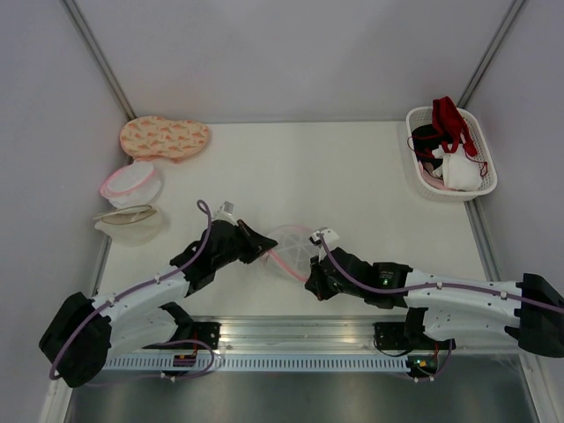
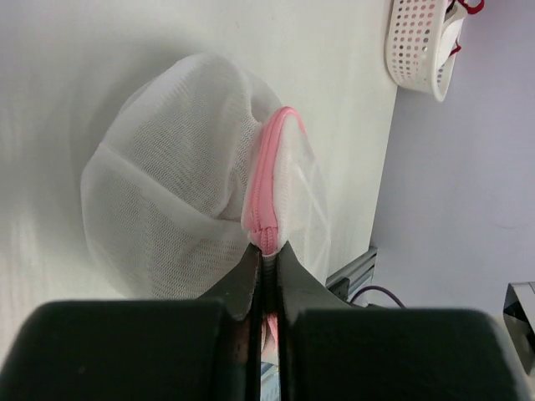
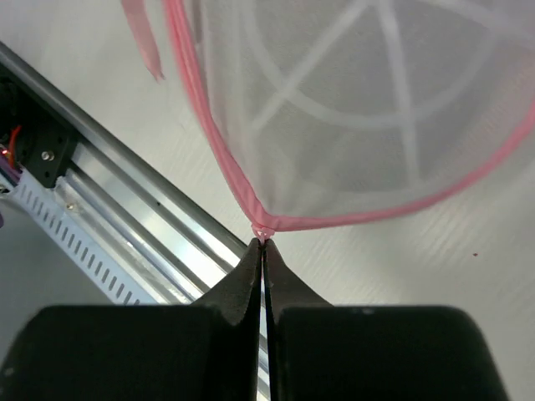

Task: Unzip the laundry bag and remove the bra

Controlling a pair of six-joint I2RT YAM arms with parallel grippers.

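Note:
The laundry bag [image 1: 287, 247], a small see-through white mesh dome with a pink zipper rim, sits lifted between my two grippers near the table's front edge. My left gripper [image 1: 264, 243] is shut on a fold of the pink rim [image 2: 264, 180], with the mesh dome [image 2: 167, 184] bulging ahead of it. My right gripper [image 1: 310, 282] is shut on a small pink tab at the corner of the rim [image 3: 264, 229], and the mesh [image 3: 368, 109] stretches above it. No taupe bra shows in any view.
A fuller pink-rimmed bag [image 1: 132, 182], a beige-rimmed mesh bag [image 1: 128, 218] and a peach patterned pouch [image 1: 165, 137] lie at the left. A white basket [image 1: 476, 189] with red, black and white garments stands at the back right. The metal rail [image 3: 125, 209] runs along the front edge.

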